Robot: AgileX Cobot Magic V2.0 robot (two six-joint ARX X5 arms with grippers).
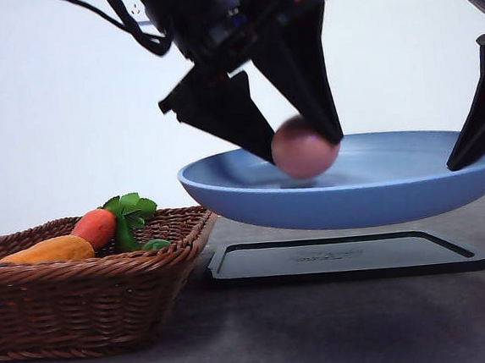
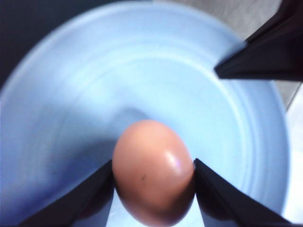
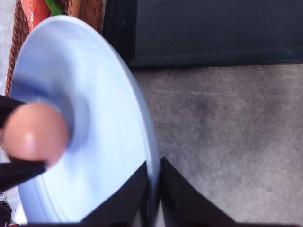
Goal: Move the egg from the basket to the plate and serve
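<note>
The pinkish-brown egg (image 1: 302, 149) (image 2: 152, 170) (image 3: 34, 131) sits between the two black fingers of my left gripper (image 1: 301, 146) (image 2: 153, 165), which is shut on it. It hangs low inside the blue plate (image 1: 371, 196) (image 2: 94, 85) (image 3: 104, 118), left of the plate's middle; whether it touches the plate floor I cannot tell. The plate is lifted off the table, and my right gripper (image 1: 469, 149) (image 3: 154, 163) is shut on its right rim. The wicker basket (image 1: 92, 305) (image 3: 85, 9) stands at the front left.
A flat black tray (image 1: 343, 258) (image 3: 203, 33) lies on the grey table right under the raised plate. In the basket lie a red-orange carrot (image 1: 95, 227) with green leaves and a yellow-orange vegetable (image 1: 49, 249).
</note>
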